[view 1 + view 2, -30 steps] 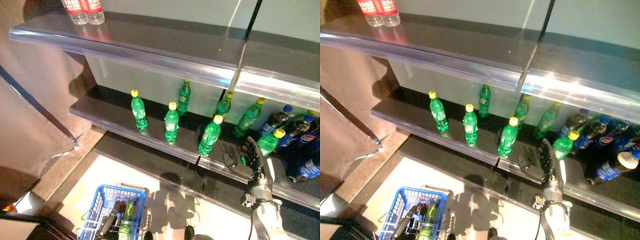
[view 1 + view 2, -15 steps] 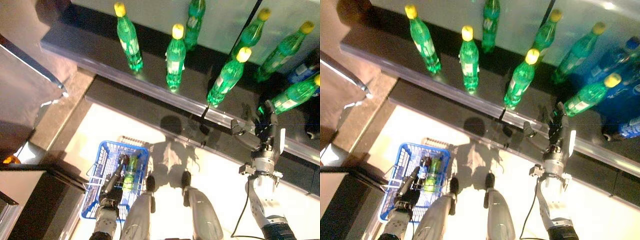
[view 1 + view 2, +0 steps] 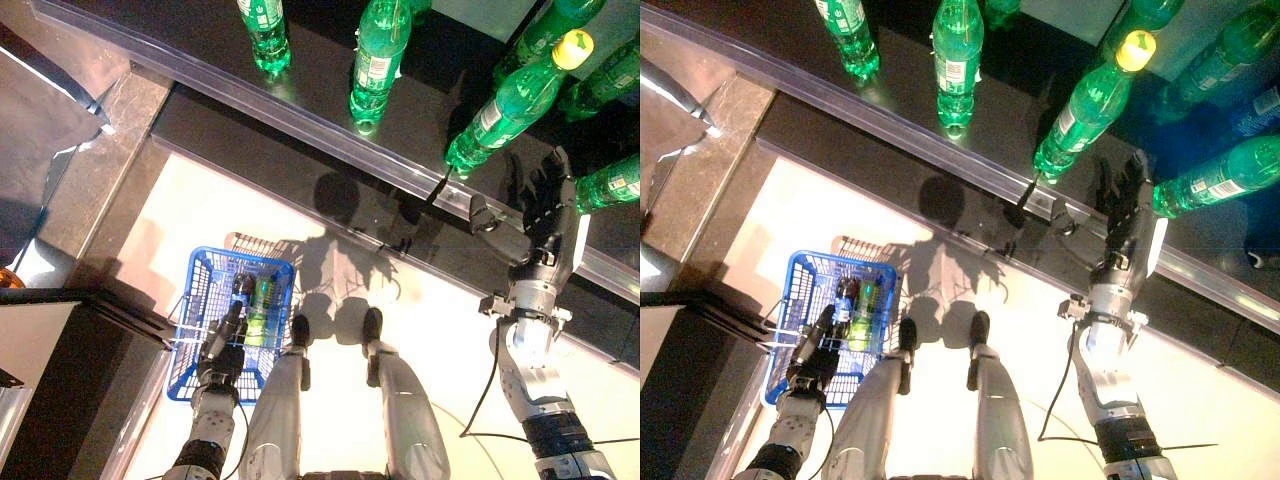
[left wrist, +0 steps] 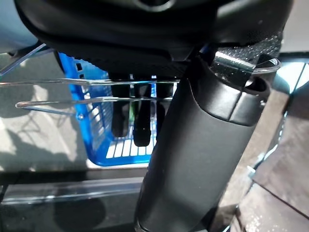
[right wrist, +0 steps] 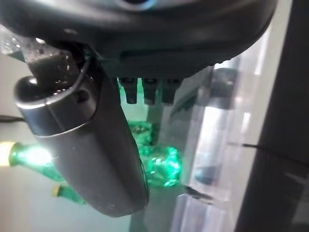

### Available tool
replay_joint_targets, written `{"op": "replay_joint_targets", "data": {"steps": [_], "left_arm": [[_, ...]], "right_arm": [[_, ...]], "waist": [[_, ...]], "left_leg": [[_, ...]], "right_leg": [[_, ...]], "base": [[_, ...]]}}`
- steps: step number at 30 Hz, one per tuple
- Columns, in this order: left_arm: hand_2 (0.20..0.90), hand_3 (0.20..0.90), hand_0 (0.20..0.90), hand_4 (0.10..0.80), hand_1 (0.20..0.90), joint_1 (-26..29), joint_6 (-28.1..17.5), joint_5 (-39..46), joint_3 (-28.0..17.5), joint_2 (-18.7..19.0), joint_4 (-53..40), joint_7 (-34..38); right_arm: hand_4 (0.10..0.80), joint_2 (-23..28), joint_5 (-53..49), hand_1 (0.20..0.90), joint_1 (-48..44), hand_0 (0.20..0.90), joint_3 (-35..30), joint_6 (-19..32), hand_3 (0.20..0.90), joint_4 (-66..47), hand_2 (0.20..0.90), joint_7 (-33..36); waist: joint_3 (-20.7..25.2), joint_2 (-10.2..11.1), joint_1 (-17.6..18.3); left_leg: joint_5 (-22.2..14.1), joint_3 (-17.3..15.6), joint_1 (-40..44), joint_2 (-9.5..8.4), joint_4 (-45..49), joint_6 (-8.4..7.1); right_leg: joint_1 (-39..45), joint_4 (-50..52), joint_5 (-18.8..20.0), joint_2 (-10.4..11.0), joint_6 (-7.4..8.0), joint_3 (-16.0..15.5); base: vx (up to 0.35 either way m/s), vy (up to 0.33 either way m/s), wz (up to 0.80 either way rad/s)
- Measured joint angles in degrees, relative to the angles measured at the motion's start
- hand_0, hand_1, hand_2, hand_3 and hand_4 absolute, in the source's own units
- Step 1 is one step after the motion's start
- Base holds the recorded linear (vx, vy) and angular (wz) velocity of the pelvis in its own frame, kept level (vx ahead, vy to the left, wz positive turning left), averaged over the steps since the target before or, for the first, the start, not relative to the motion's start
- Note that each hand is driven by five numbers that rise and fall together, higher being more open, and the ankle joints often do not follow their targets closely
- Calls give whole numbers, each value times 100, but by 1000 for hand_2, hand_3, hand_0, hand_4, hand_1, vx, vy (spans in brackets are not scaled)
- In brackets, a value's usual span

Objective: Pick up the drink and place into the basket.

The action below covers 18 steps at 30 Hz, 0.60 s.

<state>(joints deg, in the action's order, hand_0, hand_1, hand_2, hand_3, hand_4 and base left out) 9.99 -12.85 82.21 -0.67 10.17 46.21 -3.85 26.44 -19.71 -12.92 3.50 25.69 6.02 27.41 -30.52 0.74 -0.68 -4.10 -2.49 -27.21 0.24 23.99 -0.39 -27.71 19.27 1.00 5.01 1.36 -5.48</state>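
Note:
Green drink bottles with yellow caps stand on the dark shelf (image 3: 300, 105). The nearest one (image 3: 505, 105) is just left of my right hand (image 3: 548, 225). That hand is held up at the shelf's front edge, open, fingers straight, holding nothing. Another green bottle (image 3: 610, 183) stands just right of it. The right wrist view shows a green bottle base (image 5: 161, 166) past the straight fingers. My left hand (image 3: 225, 352) hangs low, shut on the wire handle (image 4: 72, 82) of the blue basket (image 3: 190, 300). A green bottle (image 3: 262, 300) and a dark one (image 3: 240, 288) lie inside.
Two more green bottles (image 3: 375, 60) (image 3: 262, 25) stand further left on the shelf. A clear plastic rail (image 3: 330, 135) runs along the shelf's front edge. A lower dark ledge (image 3: 250, 135) lies under it. A dark counter (image 3: 60, 370) stands left of the basket.
The camera has tilted down, so the whole picture shifted and the floor and basket now show fully. My right hand stays open at the shelf edge; the left hand keeps the basket handle.

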Motion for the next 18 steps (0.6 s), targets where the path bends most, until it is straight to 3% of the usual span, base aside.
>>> {"op": "replay_joint_targets", "data": {"steps": [18], "left_arm": [[300,200,300,100,300,96,9,9,-17,39,-11,-88]], "right_arm": [[800,81,-79,900,-468,900,-11,-86,900,-13,900,-11]], "waist": [[-6,12,-86]], "left_leg": [[-114,0,-209,35,272,20]], "right_leg": [[-185,257,-126,14,20,-16]], "base": [[6,-3,0]]}}
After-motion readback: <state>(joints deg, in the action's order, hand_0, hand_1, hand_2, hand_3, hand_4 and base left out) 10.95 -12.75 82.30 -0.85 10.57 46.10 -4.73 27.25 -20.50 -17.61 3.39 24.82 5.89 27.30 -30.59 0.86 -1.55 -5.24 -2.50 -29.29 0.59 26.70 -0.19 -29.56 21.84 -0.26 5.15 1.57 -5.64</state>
